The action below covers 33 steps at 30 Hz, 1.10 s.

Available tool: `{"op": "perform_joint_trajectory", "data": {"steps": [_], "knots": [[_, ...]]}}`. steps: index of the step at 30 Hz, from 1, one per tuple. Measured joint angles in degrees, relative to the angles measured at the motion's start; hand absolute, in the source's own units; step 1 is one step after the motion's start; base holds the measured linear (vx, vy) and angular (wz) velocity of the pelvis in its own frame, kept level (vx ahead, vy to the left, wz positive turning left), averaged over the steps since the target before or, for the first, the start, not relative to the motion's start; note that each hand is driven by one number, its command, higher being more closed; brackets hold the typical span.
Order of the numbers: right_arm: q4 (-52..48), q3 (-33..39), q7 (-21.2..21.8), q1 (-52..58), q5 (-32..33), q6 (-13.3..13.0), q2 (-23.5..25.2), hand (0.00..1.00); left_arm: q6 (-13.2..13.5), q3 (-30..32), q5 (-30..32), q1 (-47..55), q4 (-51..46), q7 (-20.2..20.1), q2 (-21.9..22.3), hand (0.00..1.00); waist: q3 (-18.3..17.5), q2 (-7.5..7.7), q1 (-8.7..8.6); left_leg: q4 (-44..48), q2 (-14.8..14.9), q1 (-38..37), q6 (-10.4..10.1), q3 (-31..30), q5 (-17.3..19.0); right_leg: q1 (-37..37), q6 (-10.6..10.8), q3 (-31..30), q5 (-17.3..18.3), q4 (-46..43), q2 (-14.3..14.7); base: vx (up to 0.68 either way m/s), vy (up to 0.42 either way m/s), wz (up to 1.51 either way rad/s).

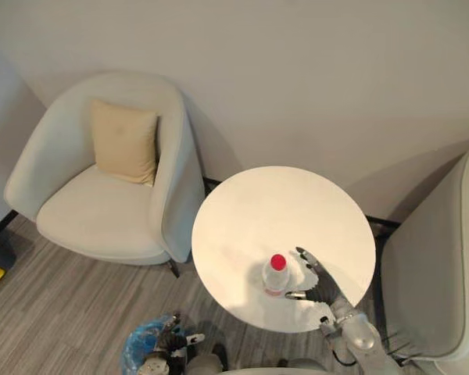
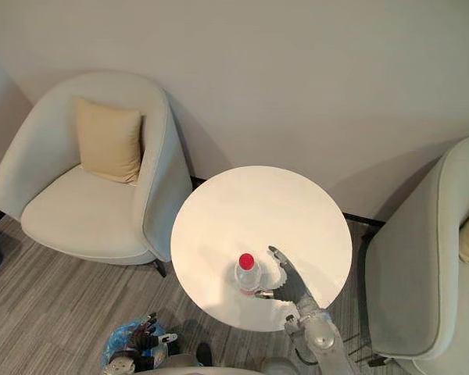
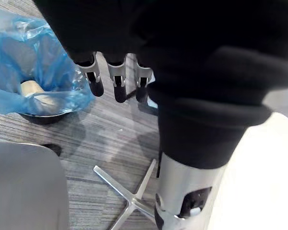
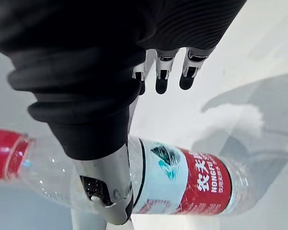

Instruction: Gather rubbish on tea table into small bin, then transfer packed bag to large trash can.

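Right hand (image 1: pixel 319 283) rests over the round white counter (image 1: pixel 258 203) close to its near edge, its fingers (image 4: pixel 162 76) straight and spread wide, holding nothing. Its thumb reaches toward a clear plastic bottle (image 1: pixel 277 273) with a red cap, which stands upright on the counter just beside the hand, on the side toward the counter's middle; whether the thumb touches the bottle I cannot tell. In the right wrist view the bottle's red and white label shows past the thumb.

Left hand (image 1: pixel 172 345) hangs low beyond the counter's near-left edge, over the wooden floor (image 1: pixel 55 312), fingers loose and empty. Just beside it sits the small bin (image 3: pixel 43 116), lined with a blue plastic bag (image 3: pixel 19 52), and something pale lies inside.

A cream armchair (image 1: pixel 102 211) with a tan cushion (image 1: pixel 125 142) stands off the counter's left edge, and a second pale armchair (image 1: pixel 438 266) off its right edge
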<state>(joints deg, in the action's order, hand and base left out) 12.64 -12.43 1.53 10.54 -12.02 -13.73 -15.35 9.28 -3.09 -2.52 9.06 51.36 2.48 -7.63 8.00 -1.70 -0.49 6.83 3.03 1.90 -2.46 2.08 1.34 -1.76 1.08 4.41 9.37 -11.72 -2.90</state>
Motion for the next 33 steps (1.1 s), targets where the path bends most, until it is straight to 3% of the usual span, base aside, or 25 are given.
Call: {"op": "perform_joint_trajectory", "data": {"steps": [5, 6, 9, 16, 20, 30, 33], "knots": [[4.3, -3.8, -0.2, -6.0, -1.6, 0.1, 0.1, 0.00, 0.1, 0.1, 0.0, 0.4, 0.0, 0.0, -0.5, 0.00, 0.4, -0.67, 1.47, -0.9, -0.2, 0.5, -0.3, -1.4, -0.8, 0.0, -0.2, 1.5, -0.1, 0.4, -0.1, -0.04, -0.016, 0.15], [4.8, -4.2, -0.2, -6.7, -1.6, 0.1, 0.2, 1.00, 0.1, 0.2, 0.0, 0.6, 0.0, 0.0, -0.6, 0.00, 0.4, -0.67, 1.40, -0.9, -0.3, 0.9, -0.4, -1.9, -0.8, 0.1, -0.1, 1.9, -0.1, 0.6, -0.1, 0.00, -0.016, 0.29], [7.7, -4.1, -0.9, -10.6, -1.6, 0.0, 0.7, 1.00, 0.1, 0.6, 0.0, 1.1, 0.0, 0.1, -1.0, 0.00, 1.6, -0.88, 1.52, -0.8, -0.8, 2.0, -0.4, -3.4, -1.1, 0.1, -0.1, 3.5, -0.3, 1.0, -0.3, 0.01, -0.013, 0.26], [14.1, -2.3, -6.9, -22.0, -0.1, 1.2, 1.5, 1.00, 0.1, 1.0, 0.1, 1.0, -0.2, 0.4, -0.4, 0.00, 5.1, -2.77, 4.82, 0.3, -1.2, 5.5, 0.1, -5.2, -1.8, 1.7, 0.0, 5.8, -0.5, 1.0, -0.5, 0.01, -0.012, 0.19], [13.4, -1.3, -7.9, -22.3, 1.3, 1.3, 2.0, 1.00, 0.2, 1.0, 0.1, 1.0, -0.3, 0.7, -0.4, 0.00, 5.3, -2.83, 4.54, 0.3, -1.3, 6.0, 0.1, -5.3, -1.8, 2.1, 0.0, 5.9, -0.5, 1.0, -0.7, 0.03, -0.008, 0.02], [-5.4, 0.2, -8.1, -16.1, 2.4, 0.4, 4.4, 1.00, 0.2, 1.4, 0.1, 0.3, -1.4, 1.4, 0.0, 0.00, 6.7, -2.02, 4.10, 2.0, 0.0, 6.8, 0.5, -0.3, -0.2, 5.5, 0.5, -0.3, -1.1, -0.9, 0.1, -0.03, 0.003, -0.31], [-8.2, 0.8, -9.1, -14.9, 2.4, 0.4, 4.8, 1.00, 0.2, 1.4, -0.2, -2.1, -2.6, 1.7, -0.1, 0.00, 6.9, -1.72, 3.77, 7.8, 0.1, 10.4, 1.3, -1.2, 1.6, 7.7, 2.6, -1.6, 1.2, -6.3, 0.3, -0.08, 0.007, 0.28]]}}
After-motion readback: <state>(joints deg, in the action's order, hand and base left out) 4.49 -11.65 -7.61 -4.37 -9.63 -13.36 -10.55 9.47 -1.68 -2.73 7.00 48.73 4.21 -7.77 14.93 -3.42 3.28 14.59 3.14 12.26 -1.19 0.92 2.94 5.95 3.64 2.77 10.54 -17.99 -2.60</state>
